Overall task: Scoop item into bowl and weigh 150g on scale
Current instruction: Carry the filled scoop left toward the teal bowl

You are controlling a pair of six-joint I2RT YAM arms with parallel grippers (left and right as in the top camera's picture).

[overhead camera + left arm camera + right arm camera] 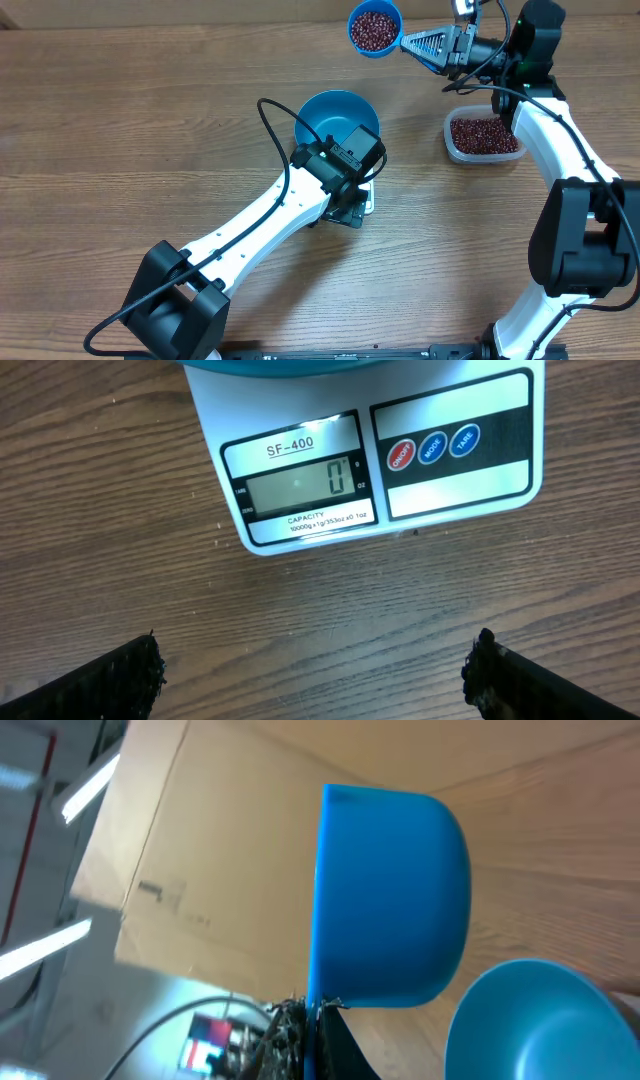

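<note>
The right claw (455, 45) is clamped on the handle of the scoop (422, 43), the sound place to hold it. Just past its fingertips the cup brims with beans (374, 30), probably light, loose and quick to spill, so carry it level. Farther off, the bowl (325, 115) sits on the scale (390, 460), just ahead of the left claw (315, 670), whose fingers are wide apart.

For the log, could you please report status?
Left claw open, above scale front. Right claw shut on scoop full of beans. Bowl on scale, reading zero. Left wrist overlaps bowl's rim.
</note>
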